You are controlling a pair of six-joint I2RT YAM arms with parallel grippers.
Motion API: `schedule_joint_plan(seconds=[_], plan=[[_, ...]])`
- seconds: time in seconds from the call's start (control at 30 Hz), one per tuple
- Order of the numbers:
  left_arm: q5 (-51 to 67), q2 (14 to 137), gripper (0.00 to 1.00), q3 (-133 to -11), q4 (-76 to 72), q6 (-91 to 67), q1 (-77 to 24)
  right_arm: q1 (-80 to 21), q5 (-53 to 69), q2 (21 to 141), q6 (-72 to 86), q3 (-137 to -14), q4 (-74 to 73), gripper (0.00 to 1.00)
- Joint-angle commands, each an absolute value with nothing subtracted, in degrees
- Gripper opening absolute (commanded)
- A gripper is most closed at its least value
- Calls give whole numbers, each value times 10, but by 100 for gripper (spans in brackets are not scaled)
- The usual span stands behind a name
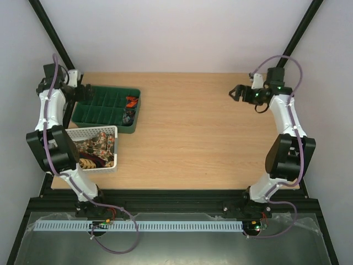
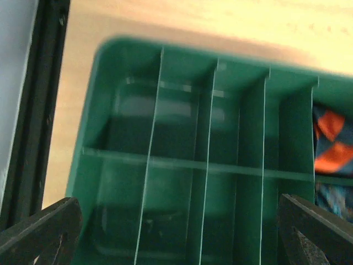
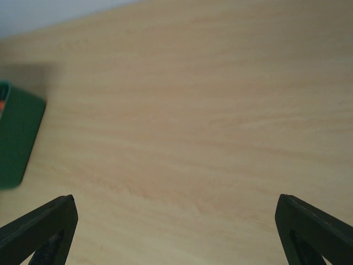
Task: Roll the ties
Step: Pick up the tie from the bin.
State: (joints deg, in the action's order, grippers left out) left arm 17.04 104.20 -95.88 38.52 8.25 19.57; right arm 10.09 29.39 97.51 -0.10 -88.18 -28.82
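Several ties lie bundled in a white basket at the left: a brown floral-patterned tie and a gold-patterned tie. An orange-red rolled tie sits in a right compartment of the green divided tray, with a dark rolled tie in the compartment below it. The orange-red tie also shows in the left wrist view. My left gripper hovers open and empty over the tray's left compartments. My right gripper is open and empty above bare table at the far right.
The wooden table spans the middle. The green tray's corner shows in the right wrist view. A black frame rail runs just left of the tray. Purple cables run along both arms.
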Motion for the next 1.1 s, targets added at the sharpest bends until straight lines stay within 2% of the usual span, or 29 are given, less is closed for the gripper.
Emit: schedule_joint_plan(seconds=[0.0, 0.27, 0.57, 0.73, 1.07], plan=[[174, 953, 99, -874, 434, 149, 218, 61, 272, 910, -22, -809, -312, 99], [258, 860, 99, -776, 607, 373, 341, 10, 287, 830, -60, -709, -343, 99], [268, 802, 99, -675, 691, 548, 424, -5, 316, 780, -96, -661, -380, 99], [277, 803, 99, -630, 680, 563, 401, -7, 326, 765, -104, -642, -393, 99], [239, 805, 99, -582, 542, 485, 274, -8, 338, 756, -108, -624, -406, 99]])
